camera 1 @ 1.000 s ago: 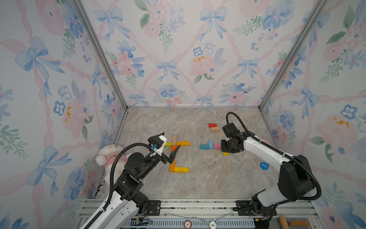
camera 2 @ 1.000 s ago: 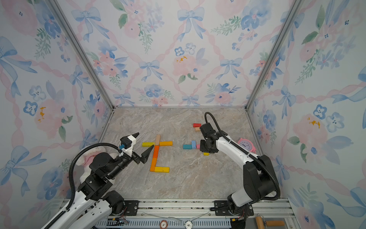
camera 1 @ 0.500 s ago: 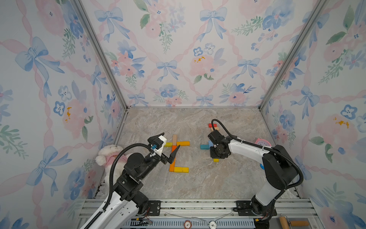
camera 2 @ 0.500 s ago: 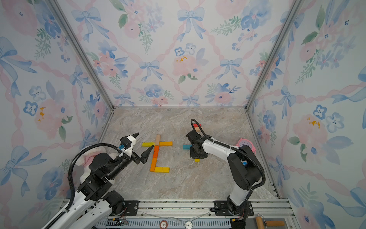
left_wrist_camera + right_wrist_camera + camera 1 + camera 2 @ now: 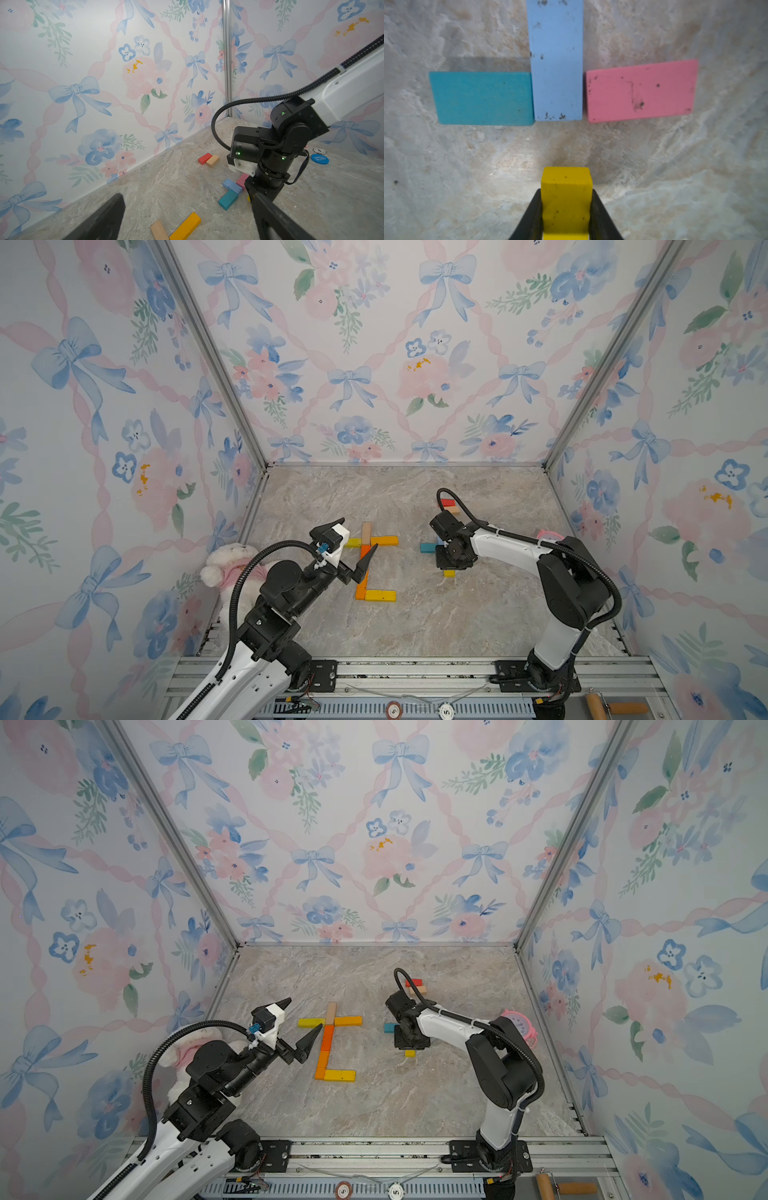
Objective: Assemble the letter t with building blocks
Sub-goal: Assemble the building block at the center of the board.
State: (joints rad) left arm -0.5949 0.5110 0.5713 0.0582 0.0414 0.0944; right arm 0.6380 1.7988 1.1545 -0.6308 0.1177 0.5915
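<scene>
My right gripper (image 5: pixel 566 194) is shut on a small yellow block (image 5: pixel 566 180), held just above the floor. Ahead of it in the right wrist view lie a teal block (image 5: pixel 481 98), a blue block (image 5: pixel 556 62) and a pink block (image 5: pixel 641 91), side by side. In both top views the right gripper (image 5: pixel 451 566) hangs just in front of the blue block. My left gripper (image 5: pixel 353 541) is open and hovers over a laid figure: tan block (image 5: pixel 366 531), yellow block (image 5: pixel 353 542), orange-yellow block (image 5: pixel 385 540), long orange block (image 5: pixel 325 1052), yellow foot block (image 5: pixel 380 595).
A red block (image 5: pixel 448 502) and a peach block (image 5: pixel 454 510) lie behind the right arm. A white plush toy (image 5: pixel 232 564) sits at the left wall, a pink clock (image 5: pixel 549 536) at the right wall, and a blue disc (image 5: pixel 320 159) on the floor.
My right arm swung left and toward the front with the small yellow block in its grip, then crept further left and slightly back. The left arm has not moved.
</scene>
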